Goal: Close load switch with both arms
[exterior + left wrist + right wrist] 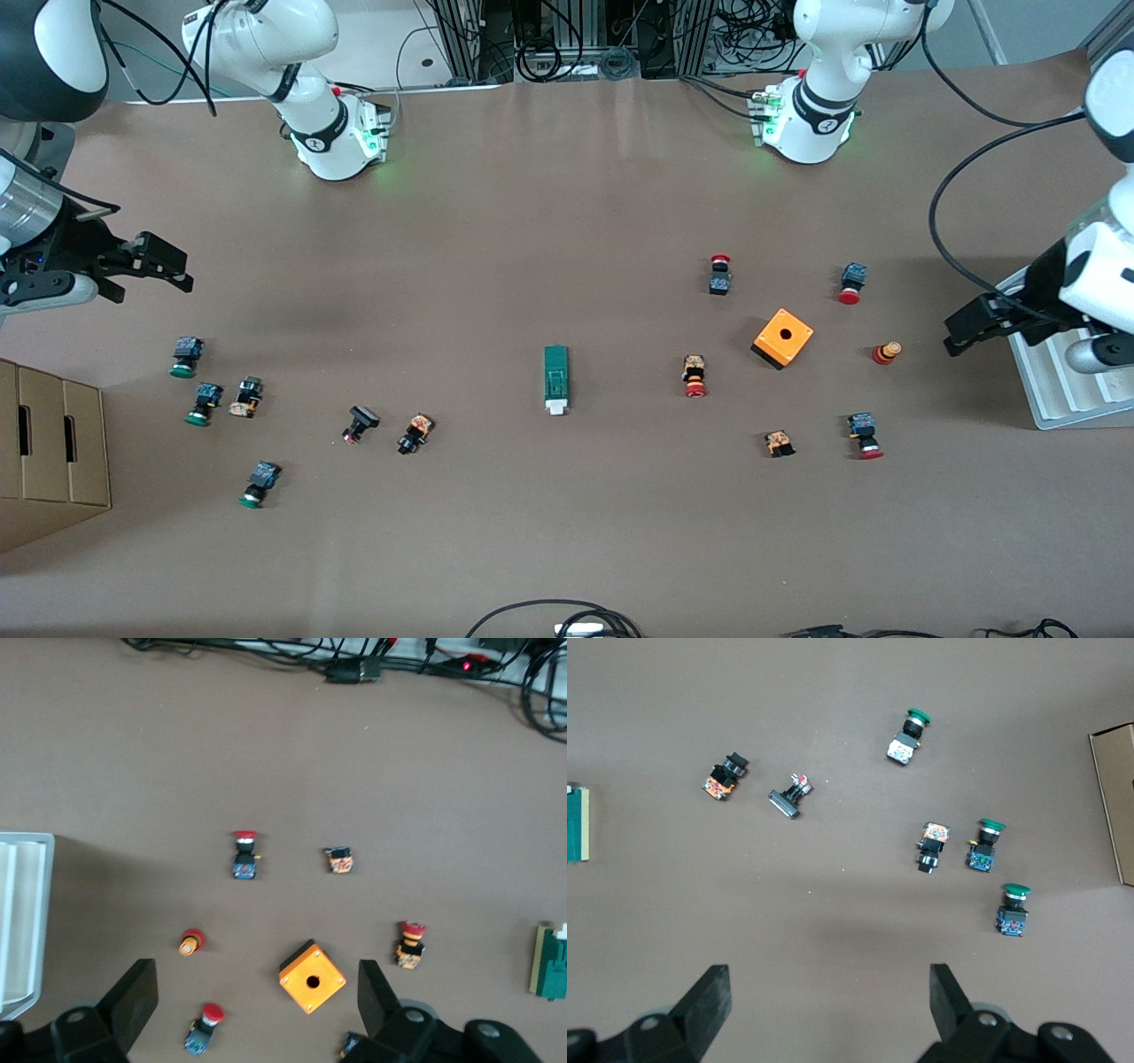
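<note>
both grippers hang in the air at the table's two ends, each with its fingers spread apart and nothing between them. left gripper (961,330) is over the bare table at the left arm's end, just beside a pale ridged tray (1050,390); in its own wrist view (257,1005) the fingers (133,997) frame the orange box. right gripper (159,266) is over the table at the right arm's end, above the scatter of green-capped buttons; its wrist view (828,1001) shows the same wide gap.

load switch (555,378) lies flat near the middle of the table, well apart from both grippers, its long side running toward the front camera and its white tab at the nearer end. it shows only as a sliver at the edge of each wrist view (551,961) (576,824).

toward the left arm's end sit the orange box (783,338) with a hole on top and several red-capped buttons around it, one (695,376) lying between the box and the switch. toward the right arm's end lie the green-capped buttons, one (185,356) near a cardboard box (53,452) at the table's edge, and a black-capped one (415,433) nearest the switch.
</note>
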